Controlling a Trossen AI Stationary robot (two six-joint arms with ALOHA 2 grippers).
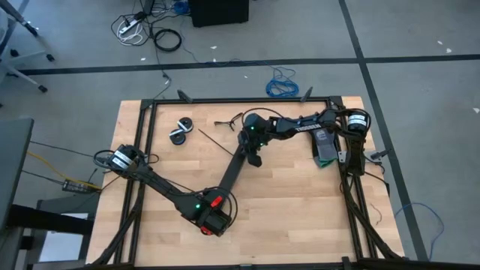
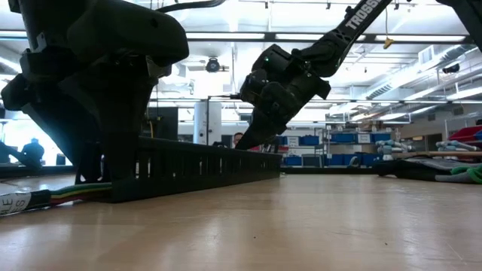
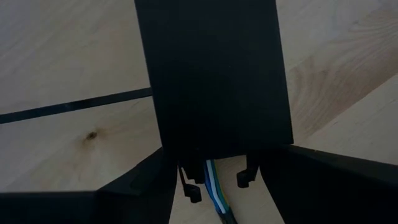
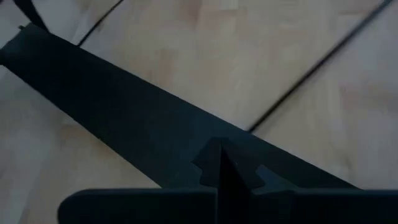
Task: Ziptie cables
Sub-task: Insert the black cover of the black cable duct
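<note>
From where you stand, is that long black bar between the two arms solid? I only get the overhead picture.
Observer: No. Seen from table height, the black slotted channel has a row of slits along its side.
Operator: Anything inside it?
Observer: Yes, coloured wires come out of the end that the left gripper clasps.
Operator: And the other claw?
Observer: The right gripper is shut, its tips down on the channel's top face.
</note>
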